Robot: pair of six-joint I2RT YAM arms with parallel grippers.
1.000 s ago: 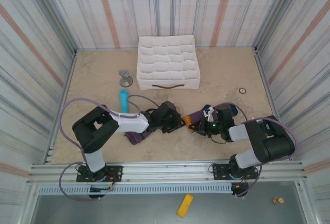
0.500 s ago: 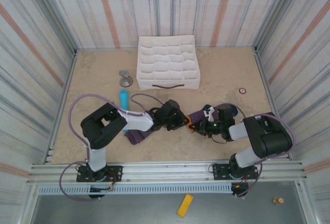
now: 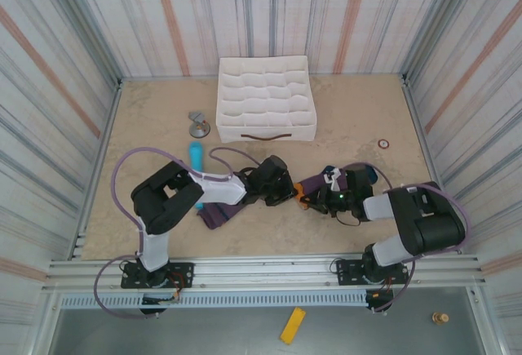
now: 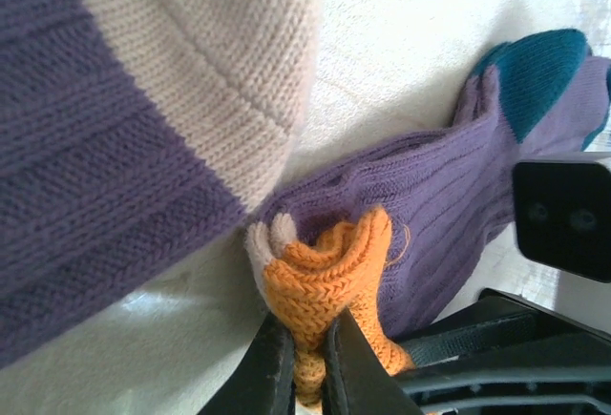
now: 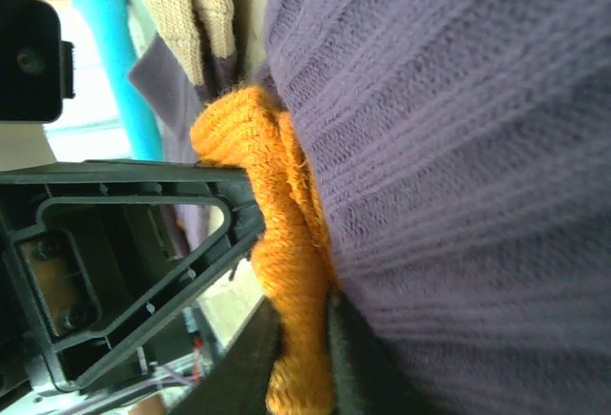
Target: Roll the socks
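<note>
orange-cuff sock (image 3: 315,184): on the tabletop (image 3: 367,118) between the two pincers, purple body, teal toe end toward the right arm
cuff position: orange cuff bunched up at the sock's near-left end, right where both pincers meet
left pincer (image 4: 307,327): fingers pressed nearly together on the orange cuff, knit squeezed between the tips
right pincer (image 5: 302,321): narrow gap, one finger on each side of the same orange cuff, cloth fills the gap, so it looks pinched
pincer spacing: the two face each other, tips just beside one another, both on the cuff
tan-band sock (image 3: 216,215): purple with a tan band, flat on the tabletop near the front edge – under the left arm's forearm, behind the left pincer, apart from the right one
left wrist view: the tan band sits close to the lens, upper left, just beside the cuff
blue cylinder (image 3: 196,157): lying crosswise under the left arm – not touched
white tray (image 3: 266,98): far middle of the tabletop, well apart from both socks
</note>
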